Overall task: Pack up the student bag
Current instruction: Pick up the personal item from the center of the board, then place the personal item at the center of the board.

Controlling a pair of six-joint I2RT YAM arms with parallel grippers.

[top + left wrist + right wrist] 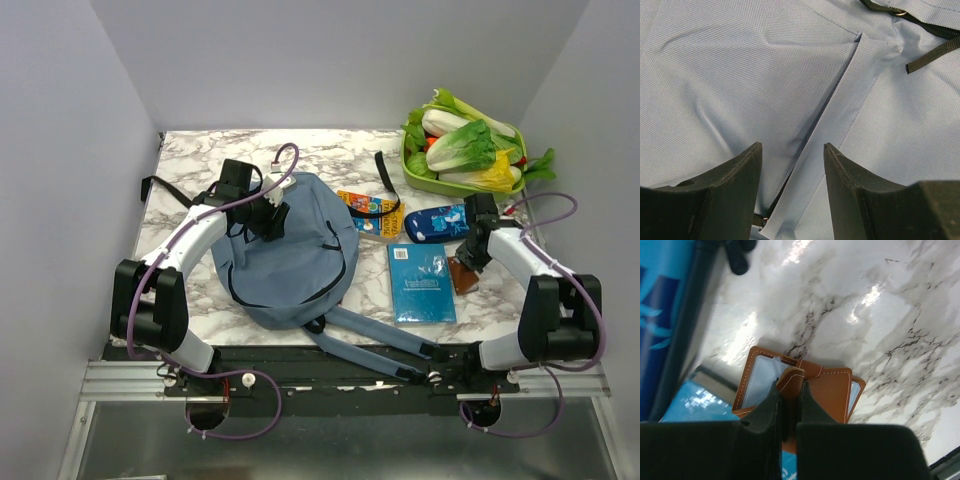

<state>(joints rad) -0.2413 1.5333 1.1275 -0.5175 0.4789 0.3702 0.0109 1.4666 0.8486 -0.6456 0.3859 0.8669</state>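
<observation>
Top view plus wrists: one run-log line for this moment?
right jaws: shut on brown wallet tab | left jaws: open over backpack

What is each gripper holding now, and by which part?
Right gripper: brown leather card holder, pinched by its small top tab. Left gripper: nothing, open over the blue backpack.

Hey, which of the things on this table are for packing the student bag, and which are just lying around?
For the job: student bag, teal book, blue pencil case, orange booklet, brown card holder.
Lying about: green basket of vegetables.
</observation>
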